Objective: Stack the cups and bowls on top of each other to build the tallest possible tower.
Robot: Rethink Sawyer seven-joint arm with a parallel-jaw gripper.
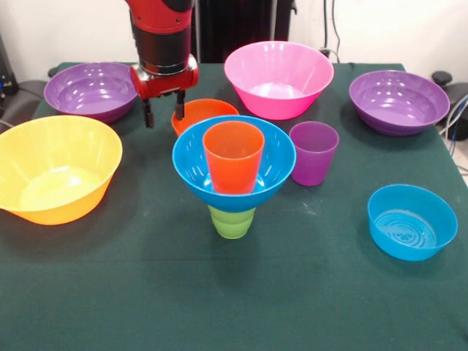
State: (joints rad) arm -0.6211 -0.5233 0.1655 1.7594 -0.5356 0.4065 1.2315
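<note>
1. While the gripper point(164, 111) hangs in the upper left of the frame, we see its two fingers point(148, 113) parted and holding nothing.
2. We find the small orange bowl point(199, 112) just right of the fingers, on the green table point(307, 292).
3. Below and right of it, at centre, we see the tower: green cup point(232, 221), blue bowl point(234, 164), orange cup point(233, 156).
4. We see the purple cup point(314, 152) beside it.
</note>
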